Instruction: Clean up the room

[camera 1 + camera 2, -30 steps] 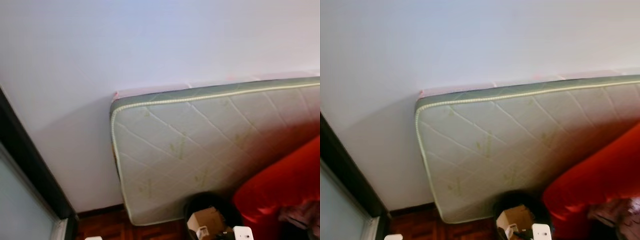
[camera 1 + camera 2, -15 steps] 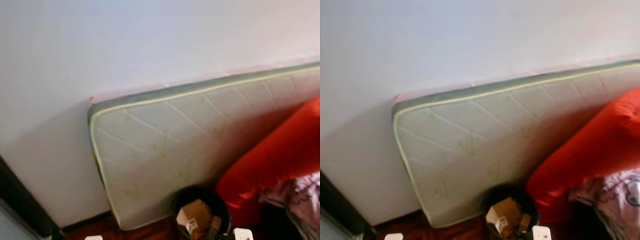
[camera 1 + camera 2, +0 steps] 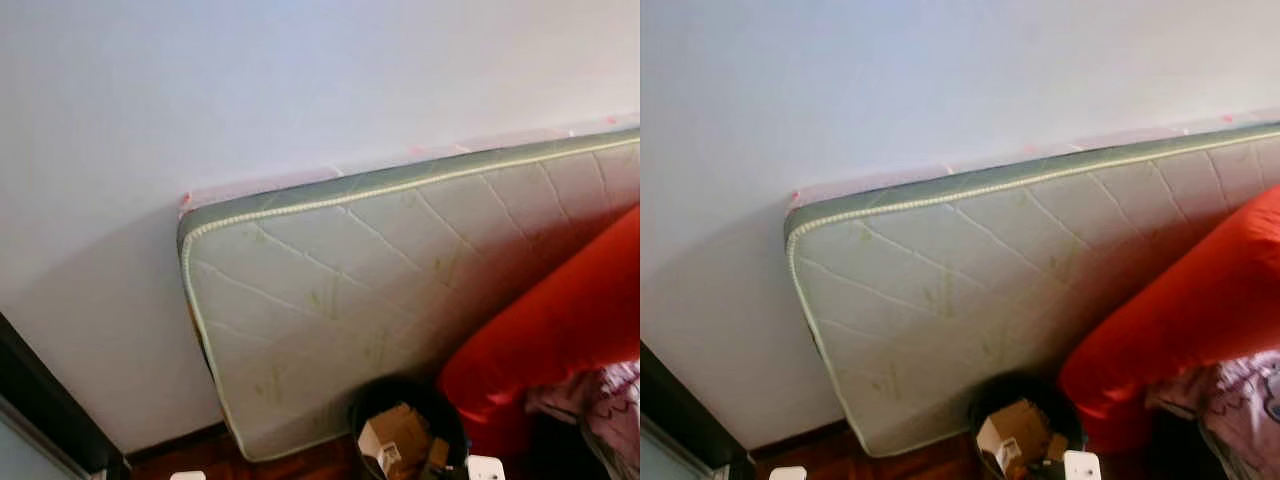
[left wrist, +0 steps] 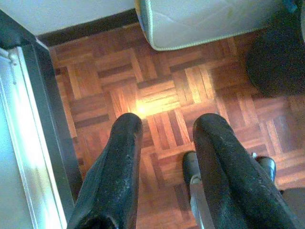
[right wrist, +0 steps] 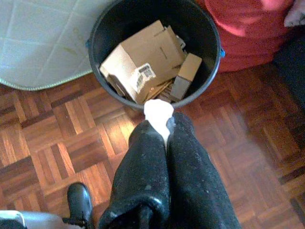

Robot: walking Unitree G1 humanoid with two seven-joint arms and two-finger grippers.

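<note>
Right wrist view: our right gripper (image 5: pixel 164 126) pinches a small white scrap (image 5: pixel 158 114) between fingers pressed together, the scrap poking out at their tips.
Task thing: the scrap hangs just at the near rim of the black bin (image 5: pixel 155 50), not yet clearly over its opening.
Bin contents: folded cardboard boxes (image 5: pixel 143 62), one with a barcode label, fill much of the bin.
Left gripper: our left gripper (image 4: pixel 164 126) hangs over bare parquet floor (image 4: pixel 157 90) with its fingers spread and nothing between them.
Step in hand: we judge it to be dropping the scrap into the bin.
Doing it well: we would carry the fingertips further over the rim, toward the cardboard, before letting go. A light scrap may drift, so releasing low and well inside the opening seems safest; letting go at the rim risks it landing on the floor.
Head views: these show the wider room, a quilted mattress (image 3: pixel 350 300) leaning on the white wall (image 3: pixel 250 90), a red cushion (image 3: pixel 560 330) to the right, patterned fabric (image 3: pixel 1240 400) at the far right, and the bin at the mattress's foot.
Wrist views add: the pinch, the scrap, and the label on the cardboard, which are too small to read from the head.
</note>
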